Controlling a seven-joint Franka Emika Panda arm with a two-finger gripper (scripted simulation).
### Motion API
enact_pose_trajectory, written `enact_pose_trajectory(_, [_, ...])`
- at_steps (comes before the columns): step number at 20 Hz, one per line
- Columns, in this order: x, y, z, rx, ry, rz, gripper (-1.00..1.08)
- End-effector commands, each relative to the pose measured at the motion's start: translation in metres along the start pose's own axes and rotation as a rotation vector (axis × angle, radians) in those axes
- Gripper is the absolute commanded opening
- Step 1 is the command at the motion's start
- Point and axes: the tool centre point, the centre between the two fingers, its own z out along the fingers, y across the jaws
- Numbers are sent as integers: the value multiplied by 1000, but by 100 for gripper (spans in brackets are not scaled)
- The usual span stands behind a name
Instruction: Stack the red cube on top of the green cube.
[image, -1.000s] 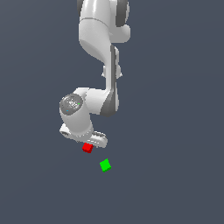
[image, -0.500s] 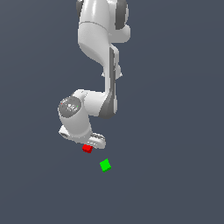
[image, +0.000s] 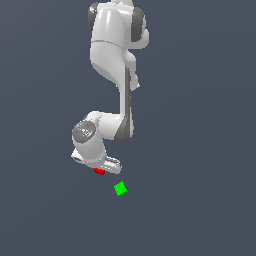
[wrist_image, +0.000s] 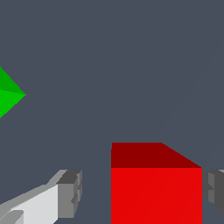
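The red cube (wrist_image: 156, 188) sits between my gripper's (wrist_image: 142, 192) spread fingers, off-centre toward one pad, with the green cube (image: 120, 189) near it at about four o'clock in the exterior view. I judge that closing now could nudge the cube sideways or skew my grasp.

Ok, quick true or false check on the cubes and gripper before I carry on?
1. The red cube sits between the fingers. True.
2. The fingers are clamped on the red cube. False: a gap shows on one side, so the gripper is open.
3. The red cube is stacked on the green cube. False: they lie apart.
4. The green cube is to the exterior view's right of the red cube. True.
5. The gripper is over the green cube. False: it is at the red cube.
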Motion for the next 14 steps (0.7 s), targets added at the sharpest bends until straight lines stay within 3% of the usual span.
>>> enact_pose_trajectory(1, [1, 0, 3, 0, 2, 0, 100])
enact_pose_trajectory(3, [2, 0, 2, 0, 2, 0, 100])
enact_pose_trajectory(4, [2, 0, 2, 0, 2, 0, -100])
enact_pose_trajectory(14, [2, 0, 2, 0, 2, 0, -100])
